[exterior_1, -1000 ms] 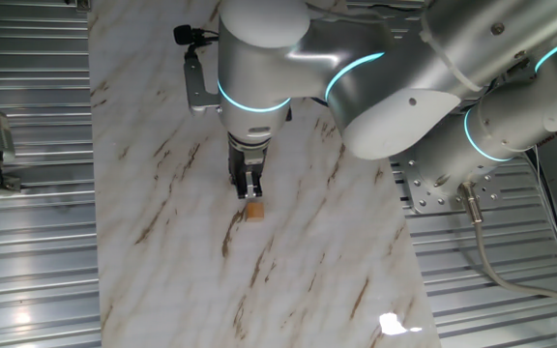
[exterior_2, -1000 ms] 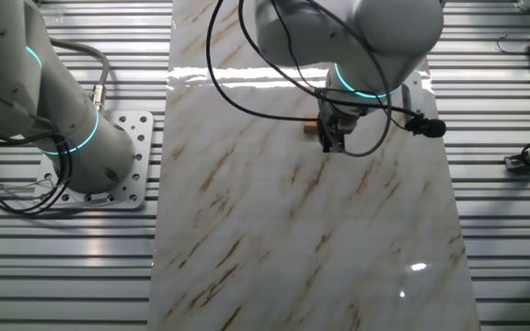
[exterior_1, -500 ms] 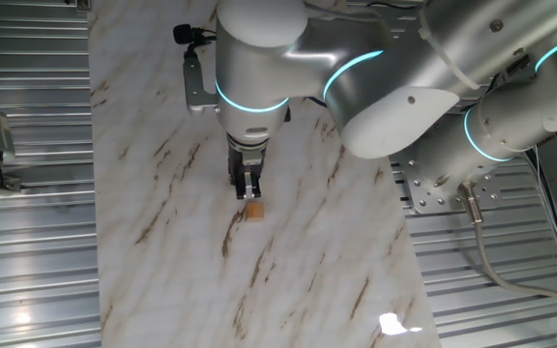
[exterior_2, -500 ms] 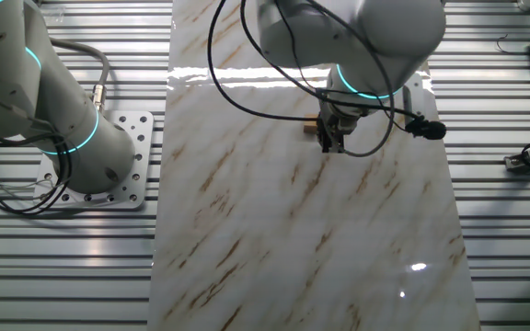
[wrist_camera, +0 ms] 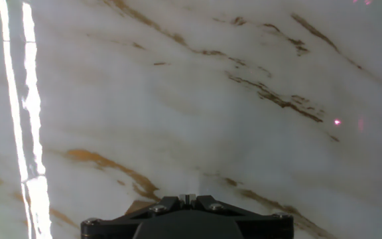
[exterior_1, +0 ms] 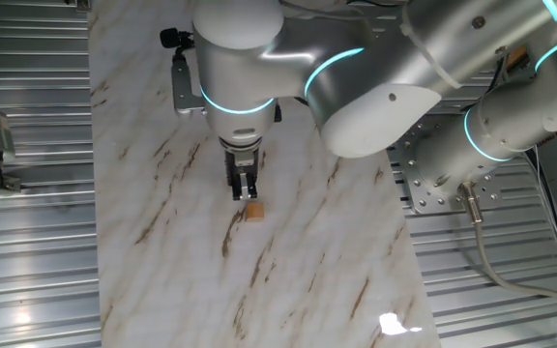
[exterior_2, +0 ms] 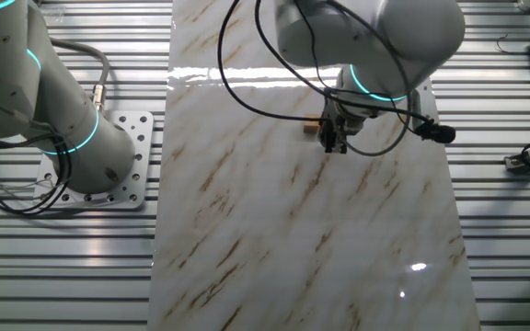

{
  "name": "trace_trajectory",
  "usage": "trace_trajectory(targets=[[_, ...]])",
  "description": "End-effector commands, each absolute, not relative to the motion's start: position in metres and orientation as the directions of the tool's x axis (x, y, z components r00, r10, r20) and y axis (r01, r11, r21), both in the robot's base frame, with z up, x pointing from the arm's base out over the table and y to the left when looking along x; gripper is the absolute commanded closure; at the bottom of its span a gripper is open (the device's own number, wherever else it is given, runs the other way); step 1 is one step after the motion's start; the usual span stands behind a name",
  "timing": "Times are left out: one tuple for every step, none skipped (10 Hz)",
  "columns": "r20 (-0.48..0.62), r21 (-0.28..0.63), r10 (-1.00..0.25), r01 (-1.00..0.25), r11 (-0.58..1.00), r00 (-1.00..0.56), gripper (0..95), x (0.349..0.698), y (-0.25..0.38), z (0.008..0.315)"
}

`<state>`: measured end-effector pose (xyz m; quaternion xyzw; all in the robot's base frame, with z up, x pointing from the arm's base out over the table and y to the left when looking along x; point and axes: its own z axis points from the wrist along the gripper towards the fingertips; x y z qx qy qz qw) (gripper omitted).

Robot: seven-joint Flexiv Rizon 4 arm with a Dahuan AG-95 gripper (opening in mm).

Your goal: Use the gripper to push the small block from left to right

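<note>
My gripper (exterior_1: 241, 192), fingers closed together, slid left off the block (exterior_1: 255, 208), which stayed put.

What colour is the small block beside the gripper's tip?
Orange-tan. The small block shows best in the fixed view where it lies just right of the gripper.

Small block (exterior_1: 254, 209) just beside gripper (exterior_1: 241, 193); marble slab (exterior_1: 317, 261) bare around.

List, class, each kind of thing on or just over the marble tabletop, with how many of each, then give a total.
Small block: 1
Claw: 1
Marble tabletop: 1
Total: 3
</note>
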<state>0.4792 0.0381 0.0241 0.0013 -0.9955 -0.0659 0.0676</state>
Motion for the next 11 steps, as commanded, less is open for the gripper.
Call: trace_trajectory(targets=[[0.131, 0.131, -0.025, -0.008, 0.991, -0.991, 95.0, 0.474, 0.037, 0.022], [0.128, 0.130, -0.030, -0.014, 0.991, -0.991, 95.0, 0.469, 0.035, 0.020], [0.128, 0.130, -0.031, -0.014, 0.991, -0.991, 95.0, 0.463, 0.034, 0.018], [0.125, 0.132, -0.030, -0.013, 0.991, -0.992, 95.0, 0.458, 0.033, 0.016], [0.122, 0.133, -0.025, -0.009, 0.991, -0.992, 95.0, 0.450, 0.032, 0.013], [0.126, 0.137, -0.015, 0.003, 0.991, -0.992, 95.0, 0.445, 0.032, 0.013], [0.133, 0.144, 0.007, 0.026, 0.989, -0.991, 95.0, 0.444, 0.032, 0.014], [0.138, 0.143, 0.014, 0.033, 0.989, -0.990, 95.0, 0.444, 0.034, 0.015], [0.140, 0.139, 0.035, 0.054, 0.989, -0.990, 95.0, 0.445, 0.038, 0.016], [0.136, 0.136, 0.045, 0.064, 0.989, -0.990, 95.0, 0.445, 0.041, 0.015], [0.130, 0.130, 0.049, 0.066, 0.989, -0.990, 95.0, 0.445, 0.044, 0.015]])
